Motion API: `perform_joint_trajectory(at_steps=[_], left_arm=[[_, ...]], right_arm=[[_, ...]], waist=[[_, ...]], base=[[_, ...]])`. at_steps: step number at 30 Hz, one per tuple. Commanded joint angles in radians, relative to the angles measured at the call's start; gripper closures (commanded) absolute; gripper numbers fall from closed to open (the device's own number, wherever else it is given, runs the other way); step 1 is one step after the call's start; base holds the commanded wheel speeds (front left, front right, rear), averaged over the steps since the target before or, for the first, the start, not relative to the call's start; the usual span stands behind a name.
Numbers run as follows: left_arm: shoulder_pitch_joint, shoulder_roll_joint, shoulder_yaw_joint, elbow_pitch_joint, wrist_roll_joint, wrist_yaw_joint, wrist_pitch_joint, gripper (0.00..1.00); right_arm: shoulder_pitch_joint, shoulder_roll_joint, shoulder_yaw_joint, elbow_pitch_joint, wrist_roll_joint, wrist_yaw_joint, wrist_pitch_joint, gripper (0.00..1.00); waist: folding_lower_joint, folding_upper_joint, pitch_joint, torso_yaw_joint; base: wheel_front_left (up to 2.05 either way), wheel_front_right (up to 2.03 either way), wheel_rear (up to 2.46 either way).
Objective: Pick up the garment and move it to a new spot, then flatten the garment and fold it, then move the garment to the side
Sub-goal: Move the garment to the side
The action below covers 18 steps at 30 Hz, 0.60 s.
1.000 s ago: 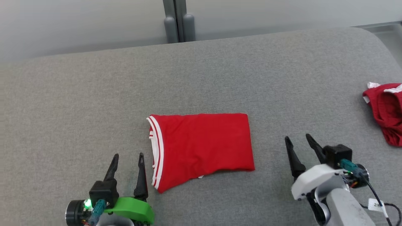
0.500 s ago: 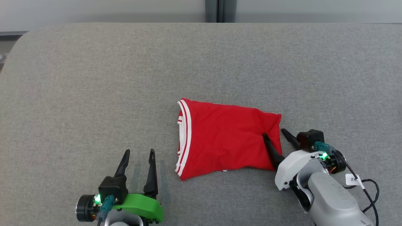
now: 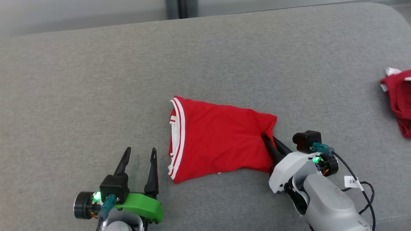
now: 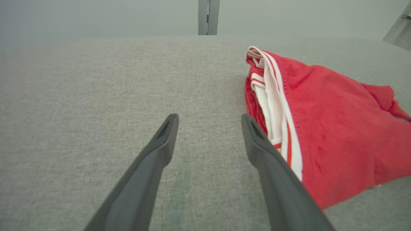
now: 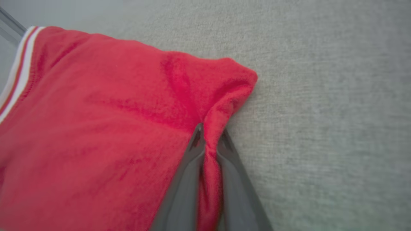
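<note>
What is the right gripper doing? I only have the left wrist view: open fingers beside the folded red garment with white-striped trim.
Observer: The right gripper is shut on the folded red garment, pinching a ridge of cloth at its right edge, near the far corner.
Operator: Anything else on the grey padded surface?
Observer: A second, crumpled red cloth lies at the far right, well apart from the folded one.

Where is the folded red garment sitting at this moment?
In the head view, the folded red garment lies centrally on the grey cushion. The right gripper pinches its right edge, and the open left gripper sits beside its striped left edge.
</note>
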Motion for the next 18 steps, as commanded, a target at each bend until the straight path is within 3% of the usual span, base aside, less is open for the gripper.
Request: perform_joint_trajectory(at_steps=[1, 10, 18], left_arm=[[-0.023, 0.005, 0.004, 0.002, 0.008, -0.007, 0.0, 0.0], [-0.052, 0.005, -0.009, 0.02, 0.04, -0.035, 0.0, 0.0], [-0.06, 0.005, -0.018, 0.024, 0.049, -0.051, 0.0, 0.0]], right_arm=[[0.086, -0.06, -0.03, 0.051, -0.004, -0.021, 0.032, 1.0], [0.142, -0.044, -0.115, -0.024, -0.042, -0.019, 0.028, 1.0], [0.149, -0.038, -0.181, -0.071, -0.045, -0.015, 0.019, 1.0]], waist=[[0.0, 0.0, -0.021, -0.218], [0.0, 0.0, -0.018, -0.427], [0.0, 0.0, -0.004, -0.51]], base=[[0.0, 0.0, 0.0], [0.0, 0.0, 0.0], [0.0, 0.0, 0.0]])
